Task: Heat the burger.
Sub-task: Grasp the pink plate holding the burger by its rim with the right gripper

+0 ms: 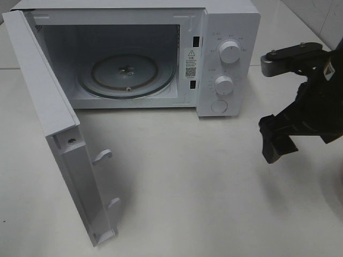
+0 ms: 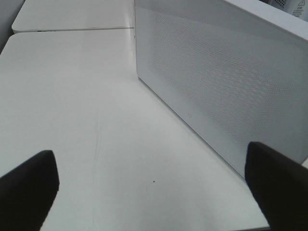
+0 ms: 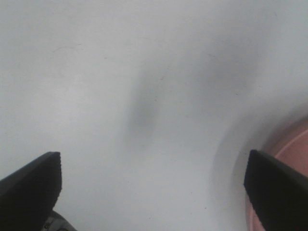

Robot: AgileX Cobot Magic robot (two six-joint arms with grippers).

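The burger is out of view in all three views. The white microwave (image 1: 228, 32) stands at the back of the table with its door (image 1: 59, 134) swung wide open to the left. Its glass turntable (image 1: 127, 72) is bare. My right gripper (image 1: 276, 147) hangs over the table to the right of the microwave. In the right wrist view the right gripper (image 3: 154, 178) is open, with only tabletop between its fingers. My left gripper (image 2: 154, 178) is open too, low over the table beside the outer face of the microwave's open door.
A salmon-pink dish (image 3: 293, 144) shows only its rim, just past one right finger. Two dials (image 1: 229, 52) and a round button sit on the microwave's front panel. The open door reaches far out over the left half of the table (image 1: 187, 176).
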